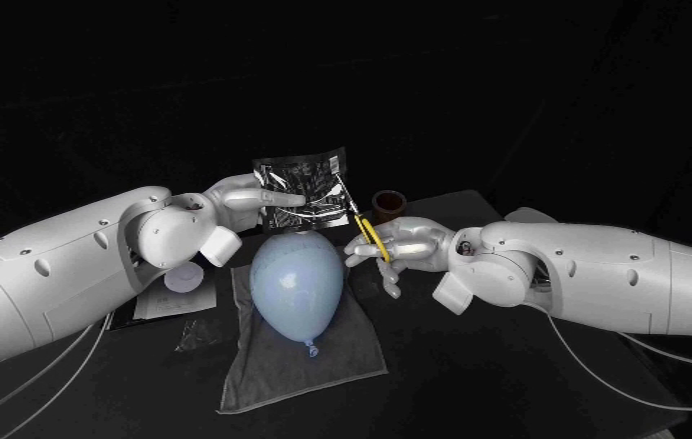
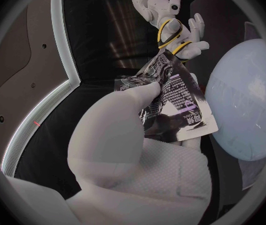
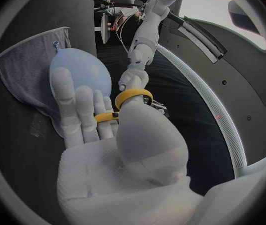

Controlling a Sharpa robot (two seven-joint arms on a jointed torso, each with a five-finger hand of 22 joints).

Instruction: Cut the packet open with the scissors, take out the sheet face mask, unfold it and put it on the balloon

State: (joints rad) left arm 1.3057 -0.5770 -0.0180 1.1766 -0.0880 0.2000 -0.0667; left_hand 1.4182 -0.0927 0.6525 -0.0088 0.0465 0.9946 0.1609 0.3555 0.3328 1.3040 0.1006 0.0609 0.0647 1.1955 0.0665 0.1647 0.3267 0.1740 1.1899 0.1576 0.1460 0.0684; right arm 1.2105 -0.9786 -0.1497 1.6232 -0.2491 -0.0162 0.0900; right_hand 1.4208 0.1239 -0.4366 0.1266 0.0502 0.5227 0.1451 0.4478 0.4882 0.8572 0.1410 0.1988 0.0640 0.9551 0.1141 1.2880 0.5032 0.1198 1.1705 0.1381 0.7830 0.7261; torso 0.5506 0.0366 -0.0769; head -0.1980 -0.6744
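Note:
My left hand (image 1: 248, 199) holds a shiny dark packet (image 1: 303, 191) upright above the table, pinching its side; the left wrist view shows the packet (image 2: 170, 102) crumpled under the fingers (image 2: 142, 92). My right hand (image 1: 401, 249) grips the yellow-handled scissors (image 1: 372, 237), its fingers through the yellow loops (image 3: 133, 95). The blades point up along the packet's right edge. Whether they touch it, I cannot tell. A pale blue balloon (image 1: 299, 281) lies on a grey cloth (image 1: 310, 364) below and between both hands.
A small brown cup (image 1: 389, 201) stands behind the right hand. A white round object (image 1: 183, 279) and a flat pale sheet (image 1: 176, 301) lie under my left forearm. The cloth's front edge reaches toward me.

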